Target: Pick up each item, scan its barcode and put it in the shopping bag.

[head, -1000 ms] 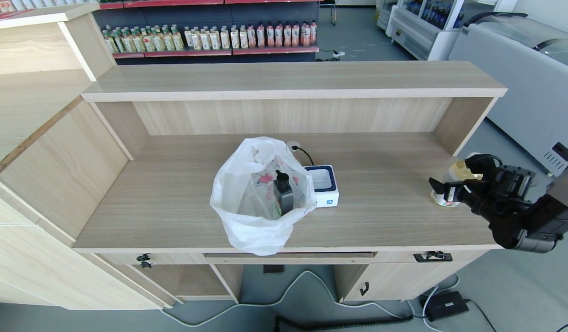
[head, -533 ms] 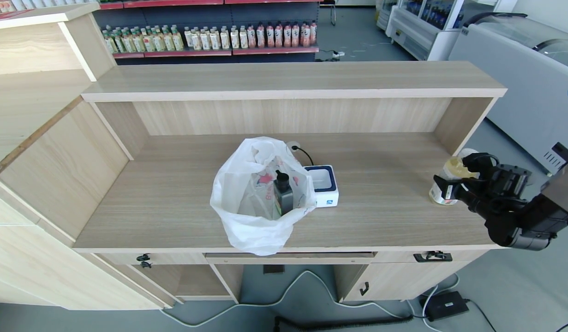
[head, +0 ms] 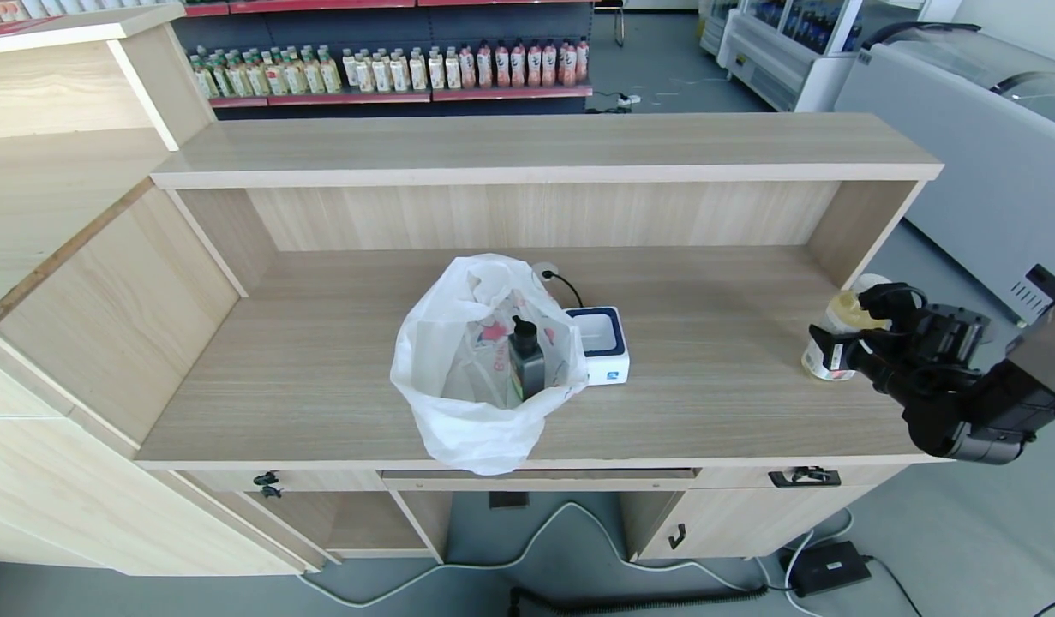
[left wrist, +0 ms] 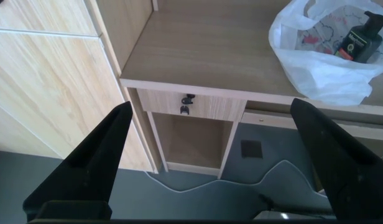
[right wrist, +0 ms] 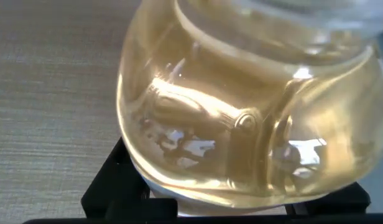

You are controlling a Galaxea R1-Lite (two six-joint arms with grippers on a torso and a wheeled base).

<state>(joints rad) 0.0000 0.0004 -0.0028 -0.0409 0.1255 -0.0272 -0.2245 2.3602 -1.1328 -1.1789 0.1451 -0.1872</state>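
A clear bottle of yellow liquid (head: pixel 834 332) with a white cap stands on the counter's right end, and my right gripper (head: pixel 854 330) is shut on it. In the right wrist view the bottle (right wrist: pixel 241 106) sits close up between the dark fingers (right wrist: pixel 120 193). A white shopping bag (head: pixel 480 360) stands open mid-counter with a dark pump bottle (head: pixel 525 360) inside. The white scanner (head: pixel 602 344) with a dark blue top touches the bag's right side. My left gripper (left wrist: pixel 210 162) is open, high in front of the counter's left part, with the bag (left wrist: pixel 328 59) beyond it.
The wooden counter (head: pixel 707 403) has a raised back shelf and side walls. A black cable (head: pixel 566 287) runs behind the scanner. A drawer with a key (left wrist: pixel 187 104) is under the counter's front edge. Freezers (head: pixel 964 146) stand to the right.
My right gripper has closed on the yellow bottle. The bag, scanner and left arm are unchanged.
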